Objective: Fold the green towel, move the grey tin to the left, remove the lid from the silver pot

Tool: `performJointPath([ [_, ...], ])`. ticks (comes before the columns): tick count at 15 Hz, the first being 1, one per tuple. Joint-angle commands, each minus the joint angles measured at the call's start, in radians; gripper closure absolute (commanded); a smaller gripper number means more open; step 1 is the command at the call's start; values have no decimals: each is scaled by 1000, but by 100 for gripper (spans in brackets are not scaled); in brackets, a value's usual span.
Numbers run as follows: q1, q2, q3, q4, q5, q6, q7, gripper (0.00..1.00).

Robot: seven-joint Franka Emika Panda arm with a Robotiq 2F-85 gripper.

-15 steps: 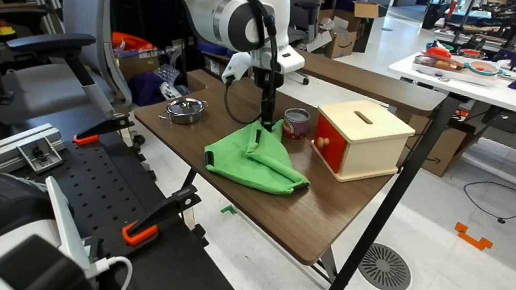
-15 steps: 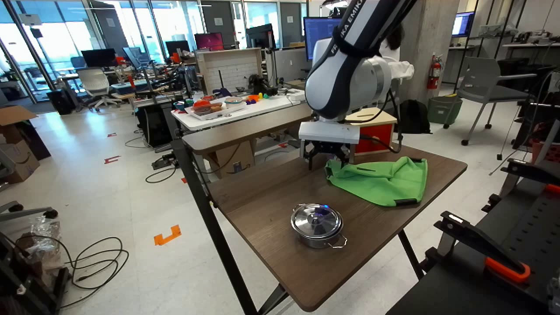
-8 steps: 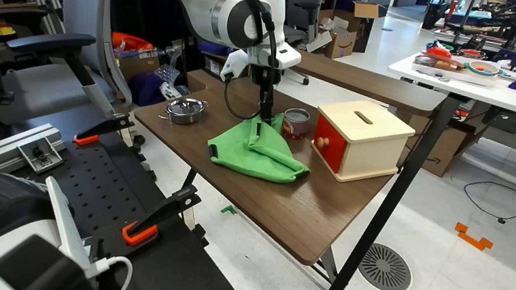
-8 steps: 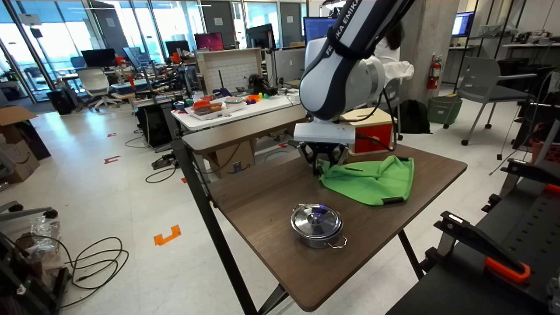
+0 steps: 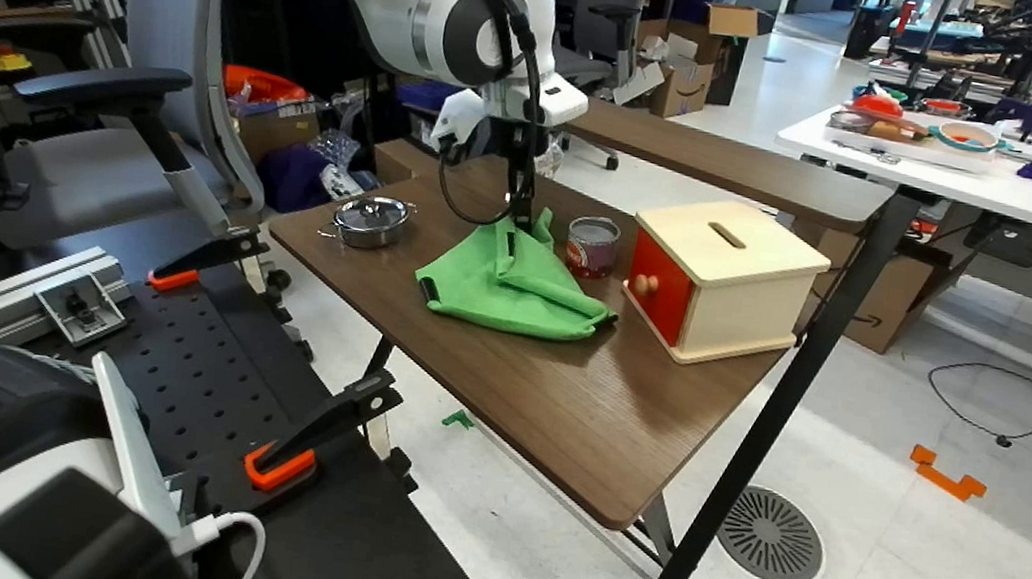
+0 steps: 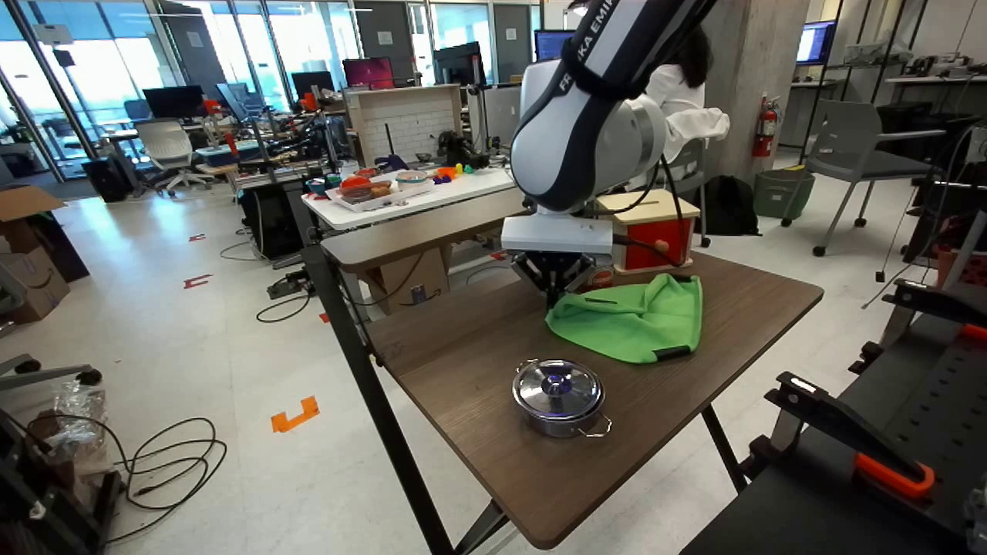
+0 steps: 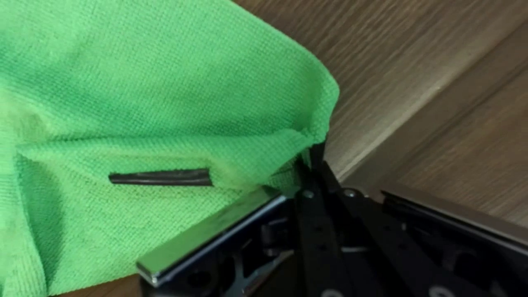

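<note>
Right of the wrist view's centre, your gripper (image 7: 313, 160) held the green towel (image 7: 165, 99) pinched, which spread leftward; folding seemed in hand, next calling for laying the held edge over.

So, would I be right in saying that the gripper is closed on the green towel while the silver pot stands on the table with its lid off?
Not quite: the lid is on the silver pot, not off, as both exterior views show. The rest is right: the gripper is closed on the green towel, and the pot stands on the table.
</note>
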Motion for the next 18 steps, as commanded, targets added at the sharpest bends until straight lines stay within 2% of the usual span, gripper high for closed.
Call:
performJointPath([
  [1, 23, -94, 14, -71, -9, 4, 10, 99],
  [5, 47, -237, 8, -185, -19, 15, 12, 99],
  [9, 37, -403, -6, -338, -45, 17, -1, 99],
  [13, -20, -521, -6, -467, -60, 13, -23, 99],
  [18, -115, -517, -10, -562, -56, 30, -80, 99],
])
